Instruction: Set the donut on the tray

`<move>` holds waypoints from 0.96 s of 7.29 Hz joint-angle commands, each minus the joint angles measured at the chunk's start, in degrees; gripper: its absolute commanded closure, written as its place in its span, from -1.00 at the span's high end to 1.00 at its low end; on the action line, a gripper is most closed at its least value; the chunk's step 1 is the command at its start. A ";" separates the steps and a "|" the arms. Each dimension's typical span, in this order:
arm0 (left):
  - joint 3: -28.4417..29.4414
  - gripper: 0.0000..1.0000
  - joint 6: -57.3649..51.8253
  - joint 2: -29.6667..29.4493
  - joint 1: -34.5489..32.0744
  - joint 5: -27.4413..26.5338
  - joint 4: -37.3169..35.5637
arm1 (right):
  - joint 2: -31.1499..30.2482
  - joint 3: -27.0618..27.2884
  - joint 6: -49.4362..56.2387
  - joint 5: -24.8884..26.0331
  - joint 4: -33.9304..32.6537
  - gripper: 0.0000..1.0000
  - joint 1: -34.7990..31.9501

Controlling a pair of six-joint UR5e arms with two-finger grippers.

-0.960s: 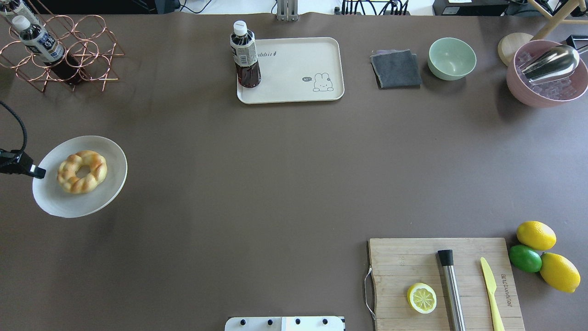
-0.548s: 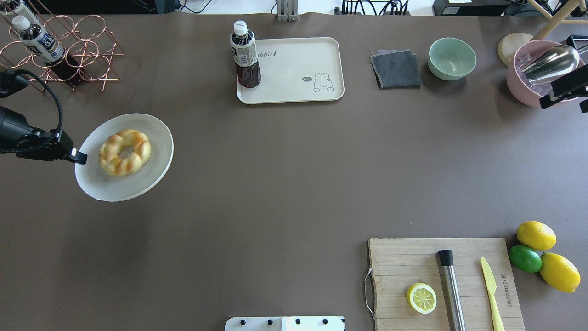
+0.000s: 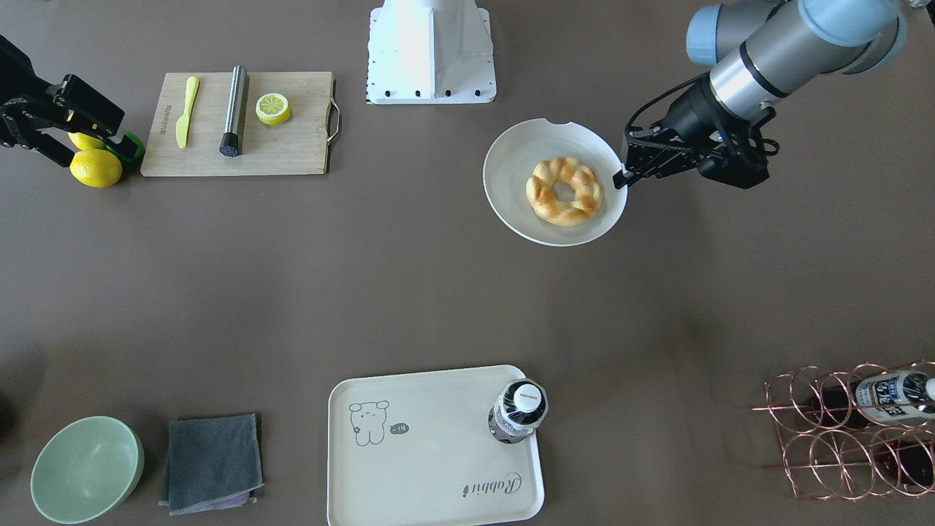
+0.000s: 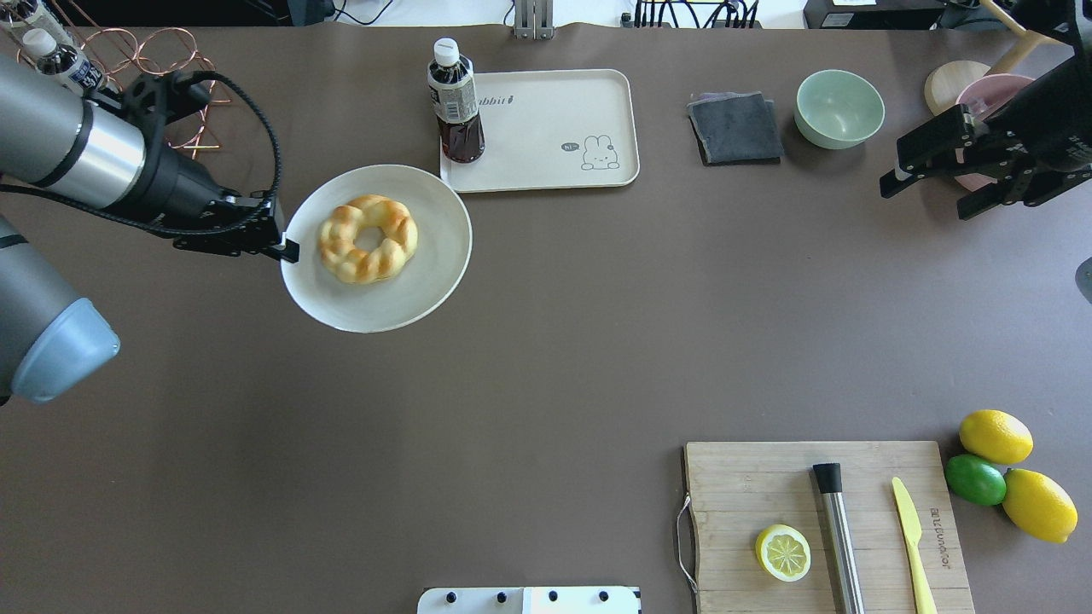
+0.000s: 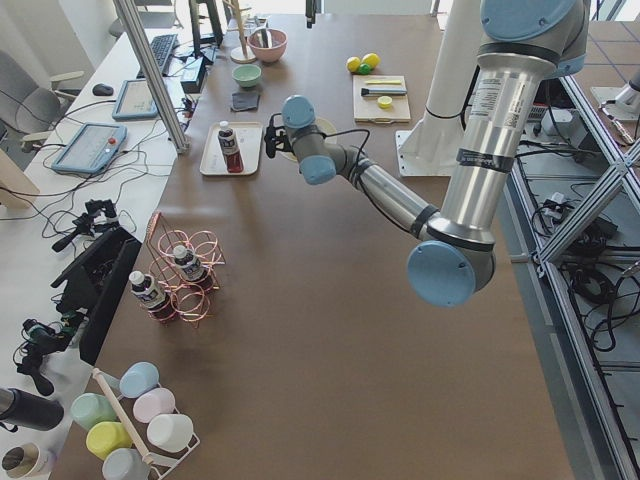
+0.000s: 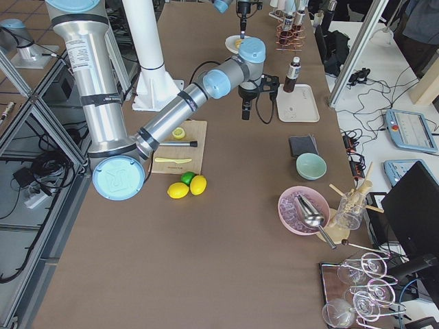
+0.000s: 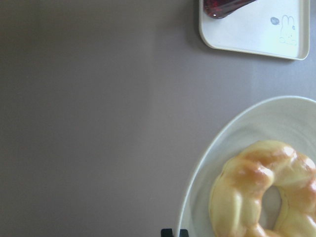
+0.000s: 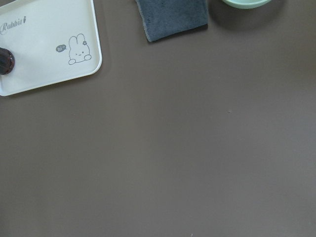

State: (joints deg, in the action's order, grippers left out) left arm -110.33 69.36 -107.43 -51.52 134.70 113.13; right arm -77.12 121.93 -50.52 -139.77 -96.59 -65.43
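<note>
The donut [image 4: 368, 239] is a braided golden ring lying on a round white plate [image 4: 426, 281]. My left gripper [image 4: 286, 249] is shut on the plate's left rim and holds it above the table, just left of the tray's near corner. The cream tray [image 4: 554, 119] with the rabbit drawing lies at the far middle, and a dark drink bottle [image 4: 455, 102] stands on its left end. In the left wrist view the donut [image 7: 256, 192], the plate rim [image 7: 207, 158] and the tray [image 7: 252, 29] show. My right gripper [image 4: 928, 198] is open and empty at the far right.
A grey cloth [image 4: 735, 128] and a green bowl [image 4: 840, 107] lie right of the tray. A pink bowl [image 4: 972, 89] sits behind the right gripper. The cutting board [image 4: 751, 486] holds a lemon half [image 4: 783, 553], a steel muddler and a yellow knife. A copper bottle rack [image 4: 171, 47] is far left.
My left arm has carried the plate with the donut to the right and towards the tray. My right gripper has come further into view from the right edge.
</note>
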 commanded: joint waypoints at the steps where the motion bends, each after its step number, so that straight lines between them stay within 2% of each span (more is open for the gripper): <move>1: -3.66 -1.00 3.56 -12.41 7.11 -9.59 -17.73 | 4.33 0.59 -7.47 0.38 -0.09 0.98 3.54; 2: -3.66 -1.00 4.63 -16.11 9.23 -11.80 -21.34 | 4.78 0.68 -8.88 0.90 0.00 0.98 4.51; 4: -3.14 -1.00 8.33 -20.09 12.57 -14.89 -22.25 | 5.05 0.68 -9.16 1.61 0.00 0.97 6.10; 7: -0.60 -1.00 13.42 -25.89 14.34 -16.21 -22.69 | 7.68 0.41 -9.51 3.19 0.00 0.97 8.38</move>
State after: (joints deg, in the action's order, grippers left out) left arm -112.73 80.26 -129.90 -38.49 119.53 90.65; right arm -70.84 122.37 -59.67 -137.11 -96.59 -58.05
